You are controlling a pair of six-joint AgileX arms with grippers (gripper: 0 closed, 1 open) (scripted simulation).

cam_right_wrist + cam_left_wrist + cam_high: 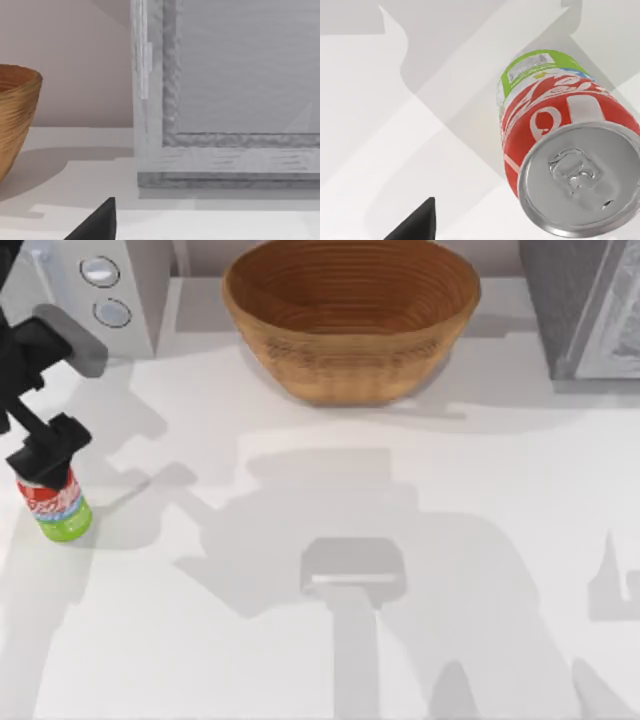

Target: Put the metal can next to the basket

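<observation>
Left gripper (48,455) sits right over the metal can (58,504) at the far left edge of the counter (420,540), top view; its black body covers the can's silver top, so can't tell if the fingers are closed on it or just above. Can stands upright, red band w/ white lettering, green base, well apart from the basket (350,315), which is at the back centre of the counter w/ its far rim cut off by the frame edge. Left wrist view looks down on the can (560,150): silver lid w/ pull tab, red band, green base beyond, right edge of the lid cut off; one dark fingertip (417,225) pokes in at the frame edge, apart from the can. Grey appliance w/ two round knobs (105,290) at back left, partly hidden by the left arm. Grey panelled box (585,305) at back right, cropped. Right wrist view: slice of basket (17,120) and the panelled box (225,100) close up, plus one dark fingertip (97,225); right gripper's opening can't be judged.
</observation>
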